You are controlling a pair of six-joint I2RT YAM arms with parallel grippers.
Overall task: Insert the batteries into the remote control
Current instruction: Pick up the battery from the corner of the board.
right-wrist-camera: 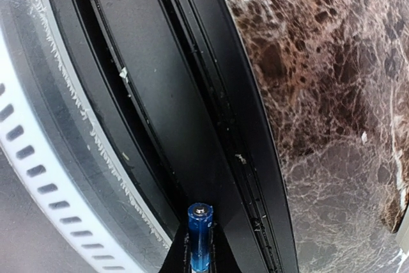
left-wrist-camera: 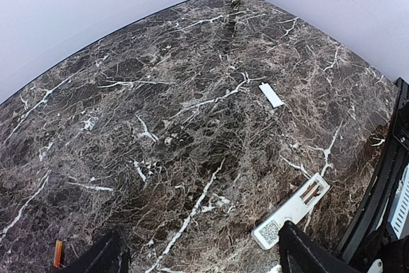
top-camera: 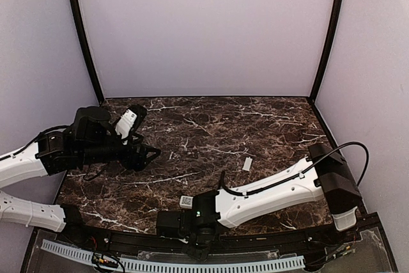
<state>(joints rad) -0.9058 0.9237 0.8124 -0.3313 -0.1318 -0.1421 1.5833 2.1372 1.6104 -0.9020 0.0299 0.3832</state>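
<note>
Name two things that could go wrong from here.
The right gripper holds the blue battery over the black edge rail; a slip could drop it off the marble table. The remote control lies loose near that edge, so pressing the battery in might push it away.

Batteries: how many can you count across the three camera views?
2: a blue battery between the right fingers; an orange one, barely visible, beside the left fingers. Others may be hidden.
</note>
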